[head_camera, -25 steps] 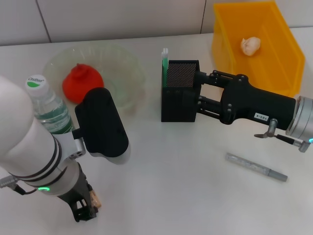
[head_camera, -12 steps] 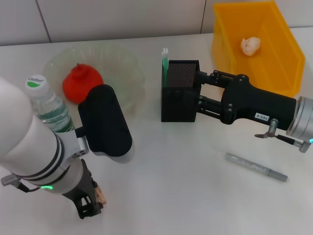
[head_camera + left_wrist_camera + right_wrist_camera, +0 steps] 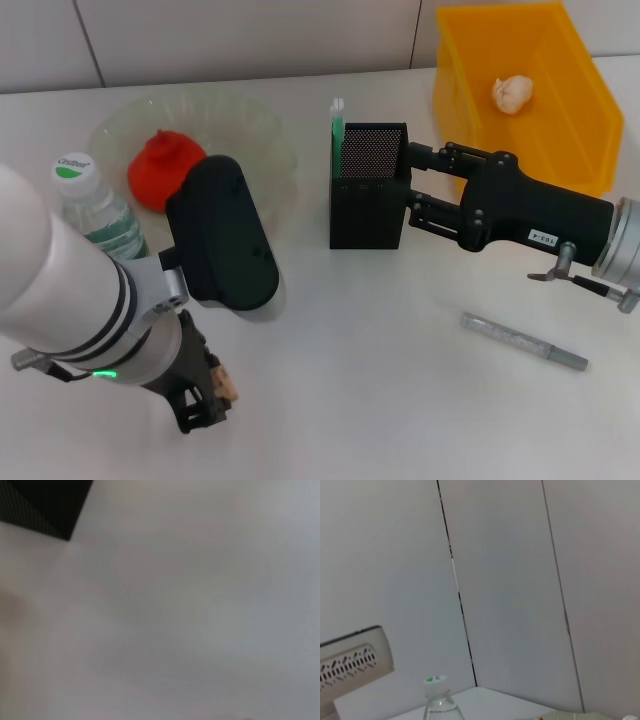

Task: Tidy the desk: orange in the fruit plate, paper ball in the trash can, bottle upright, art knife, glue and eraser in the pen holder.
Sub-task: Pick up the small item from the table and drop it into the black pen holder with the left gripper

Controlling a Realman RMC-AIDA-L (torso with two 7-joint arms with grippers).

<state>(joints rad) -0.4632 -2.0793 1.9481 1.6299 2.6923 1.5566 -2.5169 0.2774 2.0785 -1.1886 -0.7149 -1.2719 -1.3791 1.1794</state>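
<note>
My left gripper (image 3: 208, 396) is near the front edge, shut on the small tan eraser (image 3: 224, 380), held just above the table. The orange (image 3: 160, 166) lies in the pale-green fruit plate (image 3: 255, 125). To the plate's left the bottle (image 3: 95, 212) stands upright. A green-and-white stick (image 3: 337, 118) pokes out of the black mesh pen holder (image 3: 366, 190). Beside the holder's right side my right gripper (image 3: 415, 185) is open and holds nothing. The paper ball (image 3: 513, 93) rests in the yellow trash can (image 3: 560, 130). A grey art knife (image 3: 523, 341) lies flat at the front right.
The left forearm's black housing (image 3: 222, 245) overhangs the plate's near edge. The pen holder's corner (image 3: 47, 505) shows in the left wrist view over bare table. The right wrist view shows the wall and the bottle's cap (image 3: 436, 680).
My left arm has lifted and carried the eraser to the right, toward the middle. The right gripper has drawn back slightly from the pen holder.
</note>
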